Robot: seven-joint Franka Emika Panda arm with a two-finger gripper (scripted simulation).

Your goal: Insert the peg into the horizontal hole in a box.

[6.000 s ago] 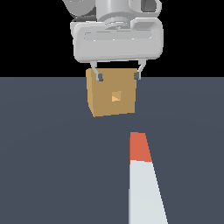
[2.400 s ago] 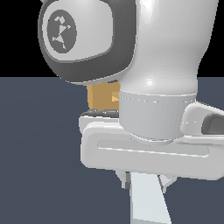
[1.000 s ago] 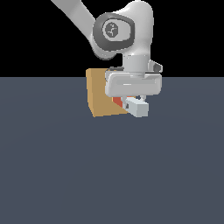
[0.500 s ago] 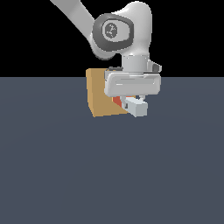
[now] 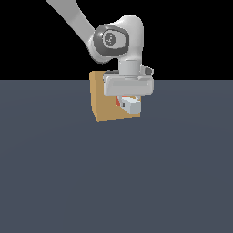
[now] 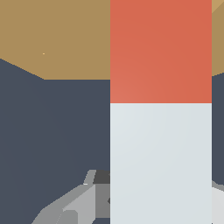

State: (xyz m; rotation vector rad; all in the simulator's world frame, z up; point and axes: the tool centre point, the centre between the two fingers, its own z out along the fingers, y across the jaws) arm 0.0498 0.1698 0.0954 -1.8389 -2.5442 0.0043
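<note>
White-and-orange peg (image 5: 130, 105) is held horizontal in front of the box (image 5: 105, 103), grasped by the gripper (image 5: 129, 101), orange-red end toward the box face. In the exterior view only the peg's white end face and a sliver of orange show below the hand. In the wrist view the peg (image 6: 160, 131) fills the centre as a flat-sided bar, white nearer the camera with a sharp straight line where the orange-red part begins; that end reaches the tan box (image 6: 57, 39). Whether the tip is in the hole I cannot tell: peg and hand cover it in both views.

Arm (image 5: 113, 38): the link comes down from the exterior view's upper left, bends at a rounded grey-and-white joint, and the wrist drops straight down to the wide white hand body, which lies level across the box's upper front.

Box: plain matte tan cube, sharp edges, one side face lighter than the front. It sits on a flat dark blue-grey floor (image 5: 116, 182); black background above.
</note>
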